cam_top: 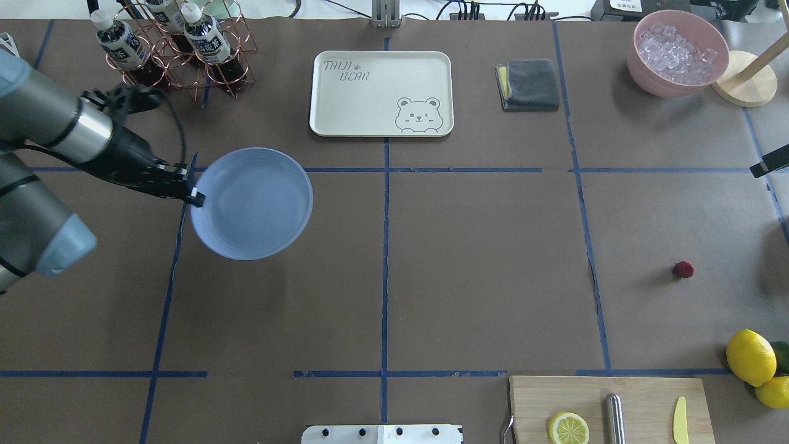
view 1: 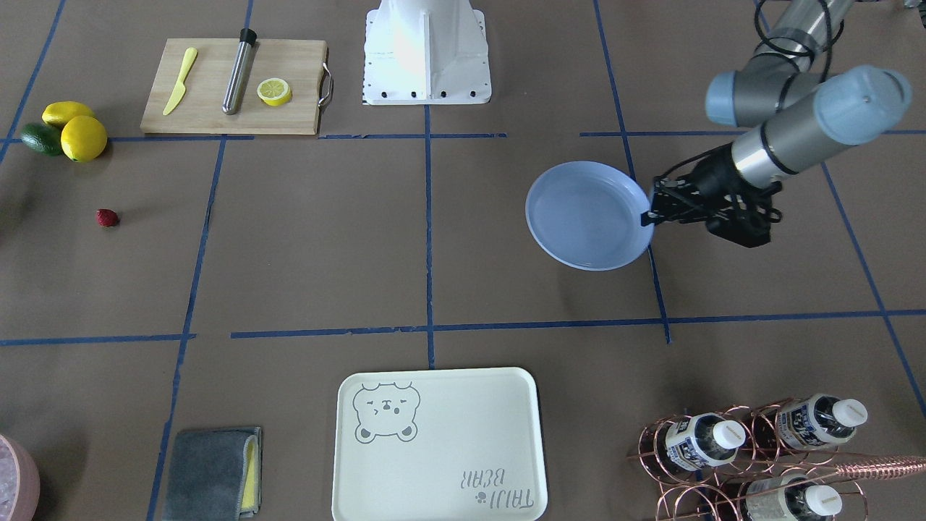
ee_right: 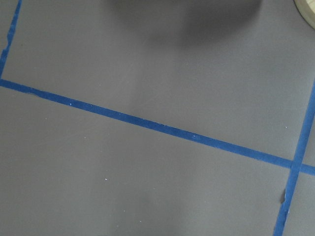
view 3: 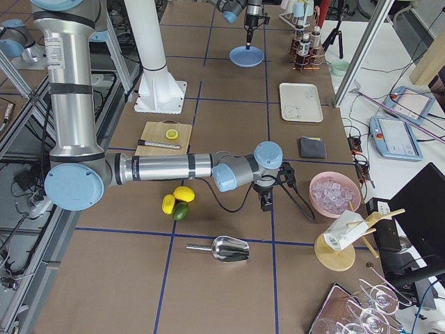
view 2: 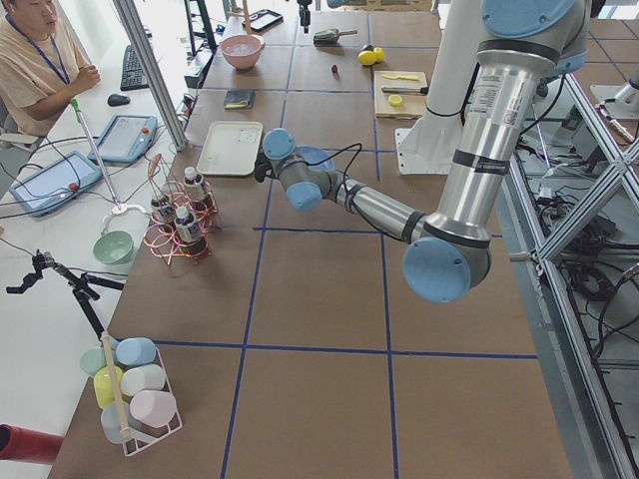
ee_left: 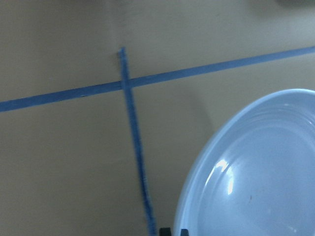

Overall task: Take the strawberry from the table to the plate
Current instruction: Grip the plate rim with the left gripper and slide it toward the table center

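Observation:
The strawberry [view 1: 107,217] [cam_top: 683,269], tiny and dark red, lies alone on the brown table [cam_top: 481,259], on my right side. Far off on my left side is the light blue plate [cam_top: 253,203] [view 1: 589,215], with nothing in it. My left gripper [cam_top: 196,198] [view 1: 646,217] is shut on the plate's rim; the left wrist view shows the plate [ee_left: 256,172] from right beside that grip. My right gripper [view 3: 265,204] hangs over bare table beyond the strawberry. Only a black sliver of it shows at the overhead view's right edge, so I cannot tell its state.
Two lemons [cam_top: 751,356] and an avocado lie near the strawberry. Next to them, a cutting board [cam_top: 610,407] carries a lemon half, a metal rod and a yellow knife. Along the far side stand a bear-print tray [cam_top: 382,92], a grey cloth [cam_top: 529,84], an ice bowl [cam_top: 677,52] and a bottle rack [cam_top: 179,49].

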